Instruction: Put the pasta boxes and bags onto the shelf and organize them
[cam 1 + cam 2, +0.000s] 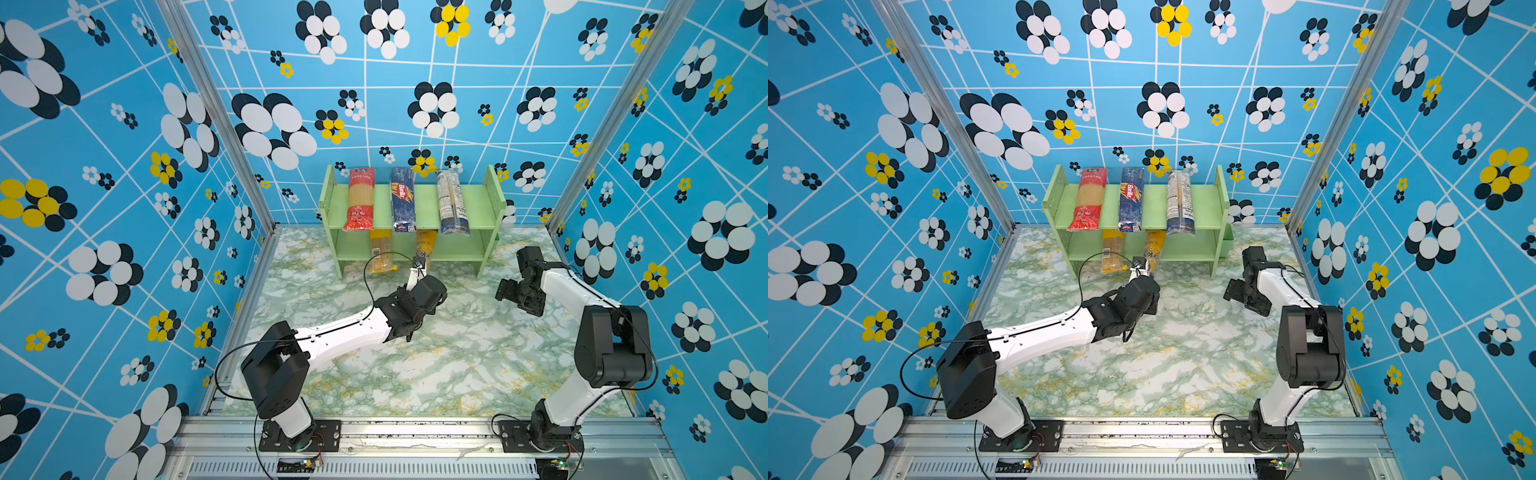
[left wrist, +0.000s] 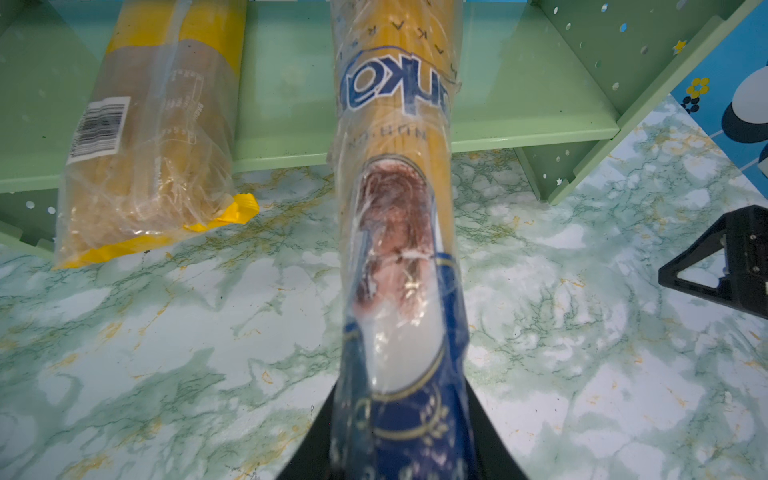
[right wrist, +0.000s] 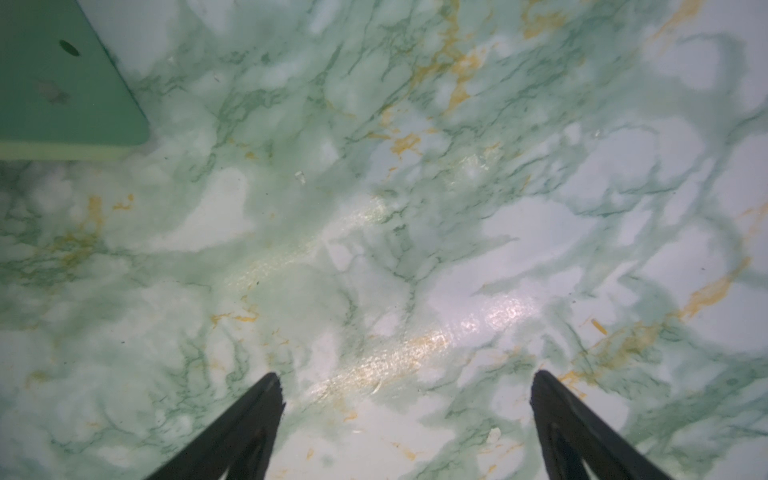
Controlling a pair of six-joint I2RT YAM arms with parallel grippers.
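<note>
The pale green shelf [image 1: 424, 203] stands at the back wall. Across its top tier lie a red bag [image 1: 360, 199], a dark blue Barilla pack [image 1: 402, 199] and a blue pack with a white label [image 1: 452, 203]. A yellow-topped clear bag [image 2: 153, 145] rests on the lower tier, its near end over the table. Beside it, my left gripper [image 2: 399, 415] is shut on the blue end of a clear bag [image 2: 395, 166], whose far end reaches into the lower tier. My right gripper [image 3: 407, 399] hangs open and empty over the marble table, right of the shelf.
A small green cup [image 1: 1227, 245] hangs on the shelf's right side panel [image 3: 62, 83], close to my right arm. Patterned blue walls close in the back and both sides. The right gripper [image 2: 723, 266] shows at the edge of the left wrist view.
</note>
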